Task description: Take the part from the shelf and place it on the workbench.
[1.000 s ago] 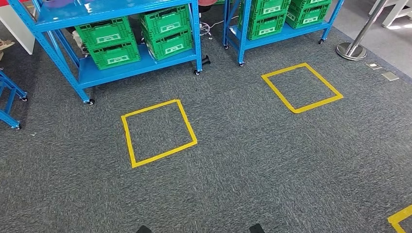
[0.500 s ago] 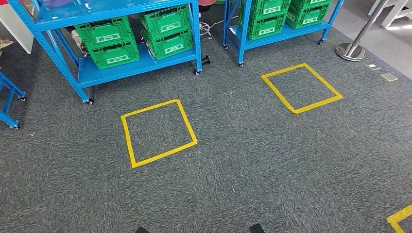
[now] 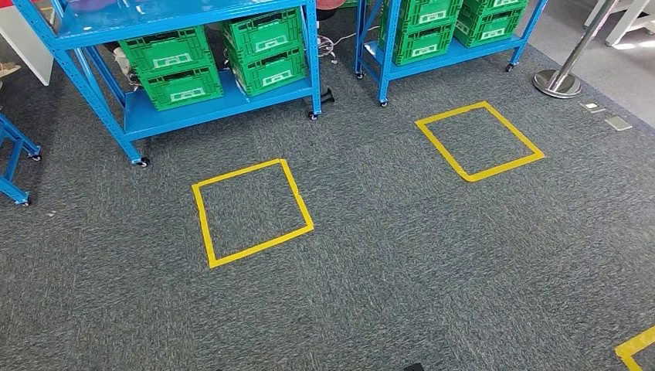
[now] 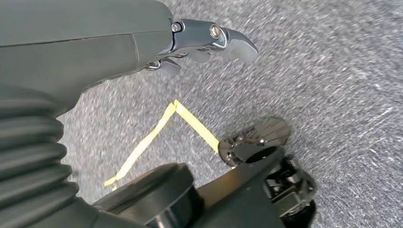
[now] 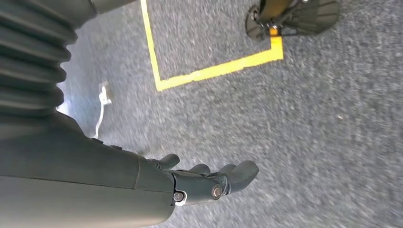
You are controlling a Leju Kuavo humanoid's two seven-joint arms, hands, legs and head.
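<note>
Both hands hang over the grey carpet holding nothing, left hand and right hand with fingers loosely apart, past two yellow tape squares sit blue shelves with green crates, part itself I can't make out.

A warehouse-style workshop or test floor: blue wheeled shelving racks loaded with green stacking crates, grey carpet tiles marked with yellow tape squares (station markers, seemingly)
</note>
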